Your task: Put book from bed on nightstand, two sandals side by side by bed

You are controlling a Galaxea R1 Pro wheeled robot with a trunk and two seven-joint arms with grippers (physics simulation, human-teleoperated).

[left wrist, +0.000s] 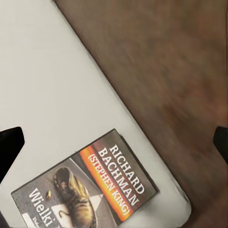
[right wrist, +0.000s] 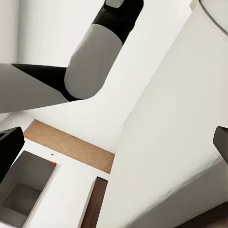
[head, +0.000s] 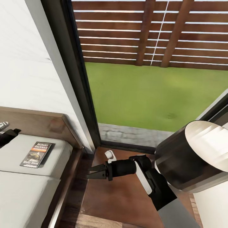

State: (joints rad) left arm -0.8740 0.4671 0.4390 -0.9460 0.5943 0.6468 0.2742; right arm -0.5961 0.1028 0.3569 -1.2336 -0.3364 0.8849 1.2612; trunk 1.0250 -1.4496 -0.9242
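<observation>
Left gripper (head: 9, 134): left edge of the head view, over the bed (head: 28, 190); fingers spread, holding nothing.
Right gripper (head: 91, 172): lower centre, fingers pressed together, beside the bed frame.
Surroundings: window (head: 152, 79) with fence and grass behind.
Book (head: 36, 154): flat on the pale mattress near the headboard (head: 38, 122), dark cover, orange strip.

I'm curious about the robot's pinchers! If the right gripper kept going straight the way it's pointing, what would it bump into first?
Probably the bed. The right gripper points sideways over the floor toward its dark wooden side rail, with nothing visible between. Its height is hard to judge, so it might pass just over the rail.
</observation>
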